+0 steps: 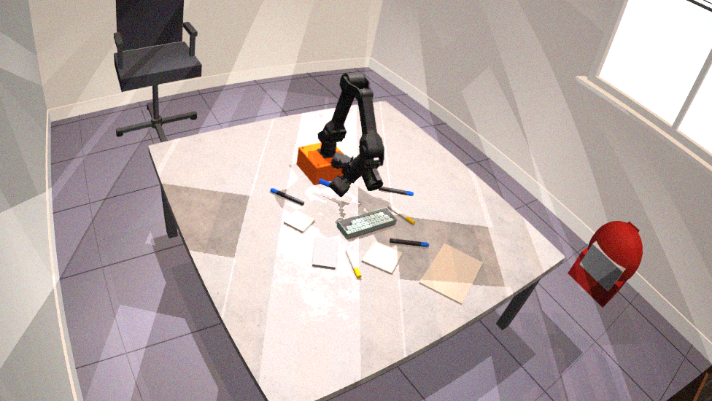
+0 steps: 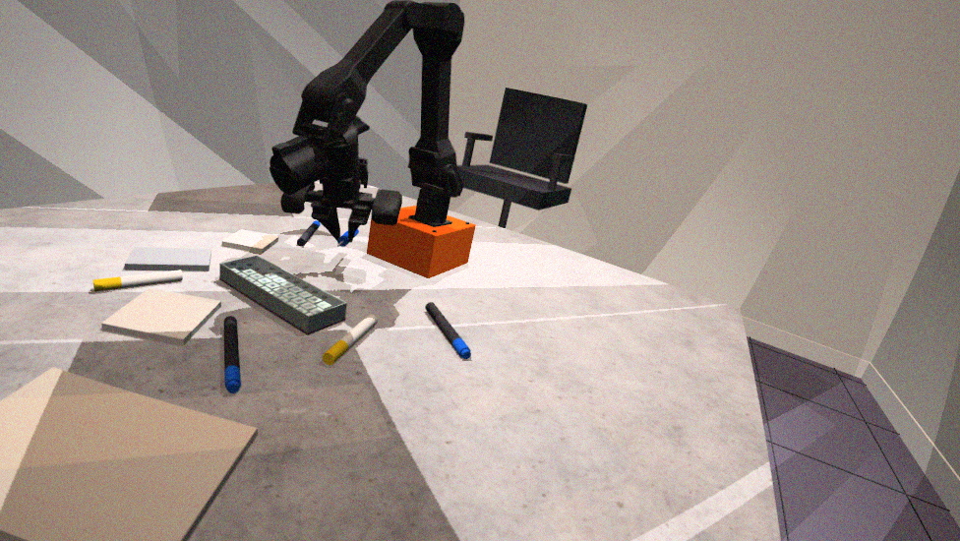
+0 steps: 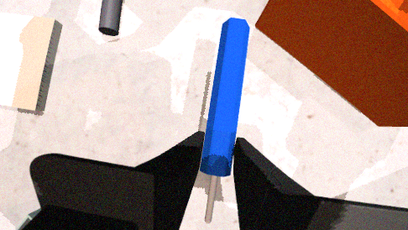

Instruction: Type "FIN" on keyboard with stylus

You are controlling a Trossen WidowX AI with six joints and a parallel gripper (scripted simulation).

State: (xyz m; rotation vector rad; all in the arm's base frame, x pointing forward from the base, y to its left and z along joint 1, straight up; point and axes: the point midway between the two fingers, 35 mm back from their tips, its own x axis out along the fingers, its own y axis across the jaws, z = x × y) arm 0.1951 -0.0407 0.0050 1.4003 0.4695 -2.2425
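Observation:
The stylus [image 3: 228, 92] [image 1: 324, 182] [image 2: 346, 235] has a thick blue handle and a thin grey tip. My gripper [image 3: 219, 141] [image 2: 345, 240] is shut on the tip end of the blue handle, with one finger on each side in the wrist view. The grey tip points back between the fingers. The stylus is close to the desk; whether it touches the desk is hard to tell. The keyboard [image 1: 366, 222] [image 2: 281, 293], dark green with pale keys, lies on the desk in front of the gripper. Its key letters are too small to read.
The orange base block [image 1: 319, 164] [image 2: 423, 245] [image 3: 336, 54] stands close behind the stylus. Black markers with blue ends [image 1: 287, 196] [image 2: 447, 330] and yellow-ended white pens [image 1: 353, 264] [image 2: 349, 340] lie around the keyboard. Flat pads [image 1: 298, 220] [image 2: 160, 314] and a tan board [image 1: 451, 273] [image 2: 134, 450] lie farther out.

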